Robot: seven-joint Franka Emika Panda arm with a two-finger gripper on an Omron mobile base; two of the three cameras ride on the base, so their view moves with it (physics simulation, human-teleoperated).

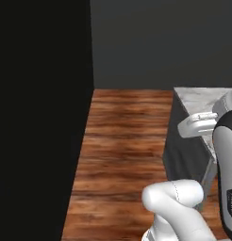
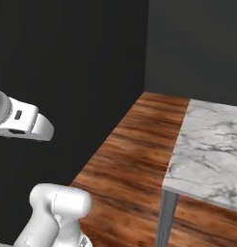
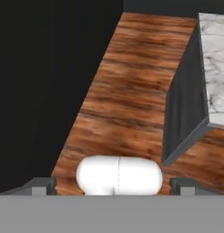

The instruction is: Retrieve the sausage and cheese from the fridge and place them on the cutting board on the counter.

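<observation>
The tall black face on the left stands beside the robot as a flat dark wall with no handle or door seam that can be made out; fridge, sausage, cheese and cutting board are not to be seen, so presumably the food sits behind closed doors. Across a strip of wooden floor [image 2: 135, 144] stands the marble bench [image 2: 212, 144], bare on the part that shows, its grey cabinet side [image 3: 184, 113] facing the dark wall.

The gripper [image 3: 114, 184] points down along the floor between wall and bench, its two dark fingertips [image 3: 38, 185] standing wide apart at the bottom of the hand view with nothing between them: released, holding nothing.

The step in hand looks like the approach to the fridge door. To do it well, the base should square up to the fridge front until a handle comes into the hand view, and the arm should stay tucked clear of the bench corner while turning.
</observation>
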